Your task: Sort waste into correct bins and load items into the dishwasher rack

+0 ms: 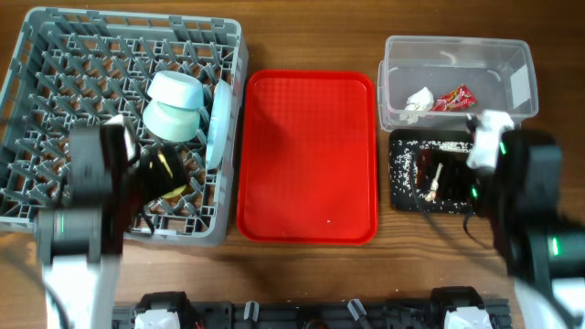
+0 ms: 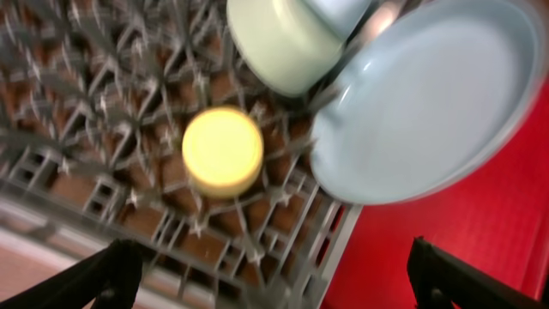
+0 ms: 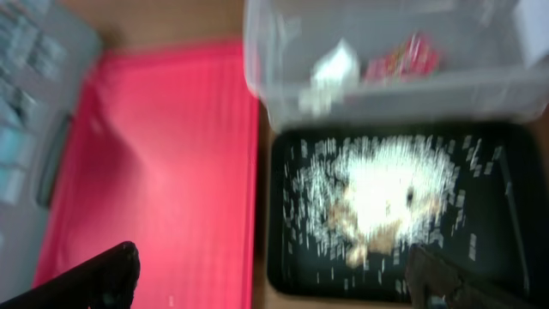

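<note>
Over rack (image 2: pixel 86 103), left gripper (image 2: pixel 274 283) spread, empty; cup (image 2: pixel 223 150) ahead among pegs (image 2: pixel 199 227), plate (image 2: pixel 429 112) on edge to its right (pegs prop it). Over black tray (image 3: pixel 489 172), right gripper (image 3: pixel 274 283) spread, empty; scraps (image 3: pixel 377 193) just ahead, wrapper (image 3: pixel 403 58) and tissue (image 3: pixel 334 64) beyond in tub (image 3: pixel 283 77).

red tray (image 1: pixel 308 155): flat, centre | wooden table (image 1: pixel 311 37): brown grain

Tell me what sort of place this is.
Probably a lab bench staged as a dish-clearing station, not a real kitchen: a dishwasher rack sits straight on a wooden table, with a red tray, a clear tub and a black tray alongside.
</note>
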You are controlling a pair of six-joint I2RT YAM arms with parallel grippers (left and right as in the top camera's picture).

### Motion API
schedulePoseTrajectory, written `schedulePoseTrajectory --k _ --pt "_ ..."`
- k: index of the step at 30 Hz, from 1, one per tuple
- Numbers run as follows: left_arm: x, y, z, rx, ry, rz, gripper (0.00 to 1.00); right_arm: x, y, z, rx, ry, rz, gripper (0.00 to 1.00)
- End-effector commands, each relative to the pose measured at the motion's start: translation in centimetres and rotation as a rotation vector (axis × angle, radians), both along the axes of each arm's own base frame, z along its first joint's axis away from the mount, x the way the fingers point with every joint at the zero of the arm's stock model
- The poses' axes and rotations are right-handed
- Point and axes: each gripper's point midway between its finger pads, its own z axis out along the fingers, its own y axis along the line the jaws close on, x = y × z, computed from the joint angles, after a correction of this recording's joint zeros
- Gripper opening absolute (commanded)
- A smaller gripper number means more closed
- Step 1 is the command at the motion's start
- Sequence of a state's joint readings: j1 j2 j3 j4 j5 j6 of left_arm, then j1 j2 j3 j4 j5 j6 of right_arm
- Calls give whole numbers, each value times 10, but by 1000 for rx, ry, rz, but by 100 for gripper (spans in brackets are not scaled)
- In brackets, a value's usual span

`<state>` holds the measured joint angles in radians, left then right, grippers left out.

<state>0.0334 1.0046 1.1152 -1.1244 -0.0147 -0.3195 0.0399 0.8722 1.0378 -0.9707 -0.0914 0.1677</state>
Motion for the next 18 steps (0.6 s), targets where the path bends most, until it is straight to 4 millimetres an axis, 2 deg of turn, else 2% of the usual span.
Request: schedulePoseTrajectory --k 1,4,14,18 --pt "-25 2 -2 20 -144 5 100 -27 -17 15 -47 -150 -82 100" --pt "-35 2 7 14 -229 17 100 -43 -19 15 -51 -150 -86 100" --pt "-41 2 2 13 -199 17 100 -41 -19 11 -53 -128 -85 100" --pt "-41 2 2 13 -199 17 100 -48 -19 19 -49 -172 -86 100"
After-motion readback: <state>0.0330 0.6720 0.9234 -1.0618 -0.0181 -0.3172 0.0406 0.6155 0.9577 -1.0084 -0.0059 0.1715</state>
